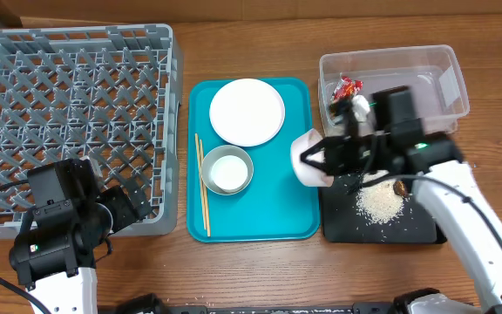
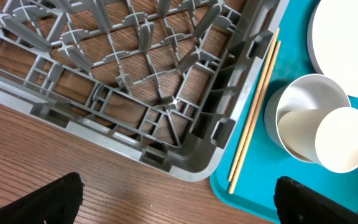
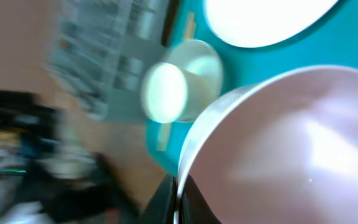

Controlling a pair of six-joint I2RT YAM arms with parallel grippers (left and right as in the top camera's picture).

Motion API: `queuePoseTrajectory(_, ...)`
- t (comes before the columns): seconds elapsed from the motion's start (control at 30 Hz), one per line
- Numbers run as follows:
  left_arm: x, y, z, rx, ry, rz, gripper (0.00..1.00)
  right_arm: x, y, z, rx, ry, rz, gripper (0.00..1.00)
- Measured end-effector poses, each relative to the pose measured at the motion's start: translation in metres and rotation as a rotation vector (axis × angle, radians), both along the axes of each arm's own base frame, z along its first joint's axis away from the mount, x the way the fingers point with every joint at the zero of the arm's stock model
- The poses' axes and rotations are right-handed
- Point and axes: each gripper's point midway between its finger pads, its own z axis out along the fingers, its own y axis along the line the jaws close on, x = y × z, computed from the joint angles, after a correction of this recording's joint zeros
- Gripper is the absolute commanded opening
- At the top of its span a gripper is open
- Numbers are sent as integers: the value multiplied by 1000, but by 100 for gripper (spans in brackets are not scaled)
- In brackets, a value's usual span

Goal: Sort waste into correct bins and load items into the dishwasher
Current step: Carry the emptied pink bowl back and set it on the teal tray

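Observation:
My right gripper (image 1: 323, 160) is shut on the rim of a white bowl (image 1: 303, 162), held tilted over the seam between the teal tray and the black tray (image 1: 421, 228); the right wrist view shows the jaws (image 3: 179, 194) pinching the bowl (image 3: 278, 149). Loose rice (image 1: 380, 205) and a brown scrap (image 1: 399, 186) lie on the black tray. A red wrapper (image 1: 349, 87) lies in the clear tub (image 1: 447, 65). A white plate (image 1: 247, 112), a grey bowl (image 1: 227, 169) and chopsticks (image 1: 202, 183) lie on the teal tray. My left gripper (image 1: 125, 209) is open and empty at the grey rack's (image 1: 72, 122) near corner.
The teal tray (image 1: 273, 218) sits between the rack and the bins. In the left wrist view my open fingers (image 2: 179, 205) hang over bare wood, with the rack corner (image 2: 166, 155), chopsticks (image 2: 253, 106) and the grey bowl (image 2: 303, 99) holding a smaller white dish (image 2: 344, 140) ahead.

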Motion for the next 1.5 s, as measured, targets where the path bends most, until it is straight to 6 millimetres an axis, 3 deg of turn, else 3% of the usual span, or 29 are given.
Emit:
queuePoseTrajectory(0.13,0,0,0,0,0,0,100,6,13,-13,-192,-170,44,4)
queuePoseTrajectory(0.33,0,0,0,0,0,0,100,20,42,-30,-309,-338,132,4)
queuePoseTrajectory(0.6,0,0,0,0,0,0,100,14,61,-101,-423,-249,233,5)
queuePoseTrajectory(0.63,0,0,0,0,0,0,100,12,61,-107,-433,-236,241,7)
queuePoseTrajectory(0.67,0,0,0,0,1,0,100,11,62,-112,-440,-225,246,17)
queuePoseTrajectory(0.7,0,0,0,0,0,0,100,11,62,-115,-443,-219,249,34)
queuePoseTrajectory(0.87,0,0,0,0,1,0,100,7,60,-115,-452,-196,256,41)
queuePoseTrajectory(0.93,0,0,0,0,1,0,100,3,57,-112,-465,-171,259,42)
queuePoseTrajectory(1.03,0,0,0,0,1,0,100,5,59,-89,-463,-167,252,42)
queuePoseTrajectory(1.17,0,0,0,0,0,0,100,29,77,-30,-385,-248,181,44)
queuePoseTrajectory(1.2,0,0,0,0,0,0,100,38,84,-6,-345,-289,150,44)
queuePoseTrajectory(1.27,0,0,0,0,0,0,100,42,90,17,-296,-325,128,44)
queuePoseTrajectory(1.37,0,0,0,0,0,0,100,36,97,23,-266,-308,120,44)
queuePoseTrajectory(1.5,0,0,0,0,0,0,100,30,106,2,-271,-228,115,35)
